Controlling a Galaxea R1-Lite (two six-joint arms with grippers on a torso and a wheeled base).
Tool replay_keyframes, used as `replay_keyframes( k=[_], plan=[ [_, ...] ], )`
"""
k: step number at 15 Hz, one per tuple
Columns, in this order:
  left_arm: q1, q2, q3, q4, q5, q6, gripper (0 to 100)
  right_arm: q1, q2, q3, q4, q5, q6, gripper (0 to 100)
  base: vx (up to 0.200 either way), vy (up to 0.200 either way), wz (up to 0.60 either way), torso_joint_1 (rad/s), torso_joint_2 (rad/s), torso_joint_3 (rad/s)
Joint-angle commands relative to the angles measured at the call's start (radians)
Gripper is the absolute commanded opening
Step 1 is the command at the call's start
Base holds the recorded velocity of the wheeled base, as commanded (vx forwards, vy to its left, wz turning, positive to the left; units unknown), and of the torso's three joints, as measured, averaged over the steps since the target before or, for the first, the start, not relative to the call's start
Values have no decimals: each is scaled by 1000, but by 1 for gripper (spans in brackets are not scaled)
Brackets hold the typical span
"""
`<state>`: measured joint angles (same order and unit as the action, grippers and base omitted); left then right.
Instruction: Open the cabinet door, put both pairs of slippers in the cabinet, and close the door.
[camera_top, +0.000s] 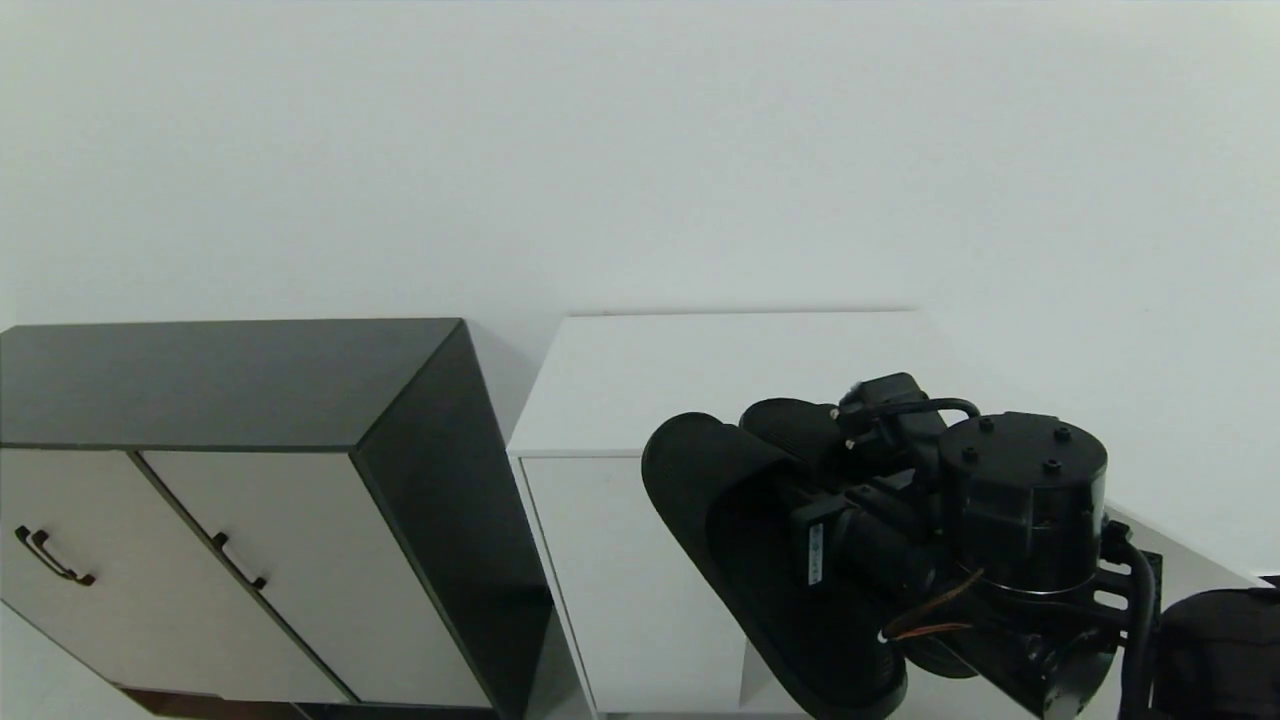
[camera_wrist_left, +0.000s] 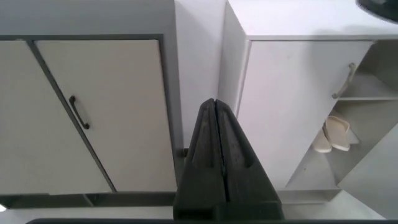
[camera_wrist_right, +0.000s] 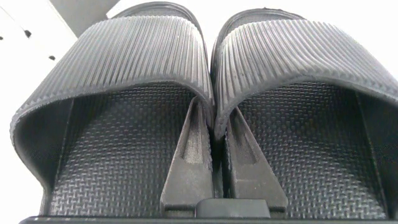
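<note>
right gripper (camera_wrist_right: 215, 111) clamped the black slippers (camera_top: 700, 470) by their inner straps, at 4 o'clock in the head view, before the white cabinet (camera_top: 700, 370); left gripper (camera_wrist_left: 215, 106) was closed, empty (white slippers (camera_wrist_left: 333, 132) already shelved inside).

Two cabinets (camera_top: 230, 380), two black slippers (camera_wrist_right: 118, 93), and seemingly two white slippers (camera_wrist_left: 333, 134).
</note>
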<state>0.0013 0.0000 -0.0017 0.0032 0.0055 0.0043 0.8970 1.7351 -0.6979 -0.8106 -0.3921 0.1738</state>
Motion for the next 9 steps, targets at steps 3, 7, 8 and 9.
replay_keyframes(
  k=[3, 7, 8, 9],
  plan=[
    [0, 2, 0, 0, 1, 0, 0, 2, 3, 12, -25, 1, 0, 0, 0, -200, 0, 4, 2, 4],
    [0, 0, 0, 0, 1, 0, 0, 2, 1, 20, -38, -1, -5, 0, 0, -200, 0, -1, 5, 2],
    [0, 2, 0, 0, 1, 0, 0, 2, 0, 26, -38, -1, -5, 0, 0, -200, 0, 2, 7, 2],
    [0, 0, 0, 0, 2, 0, 0, 2, 0, 29, -39, -1, -5, 0, 0, -200, 0, 2, 2, 2]
  ],
)
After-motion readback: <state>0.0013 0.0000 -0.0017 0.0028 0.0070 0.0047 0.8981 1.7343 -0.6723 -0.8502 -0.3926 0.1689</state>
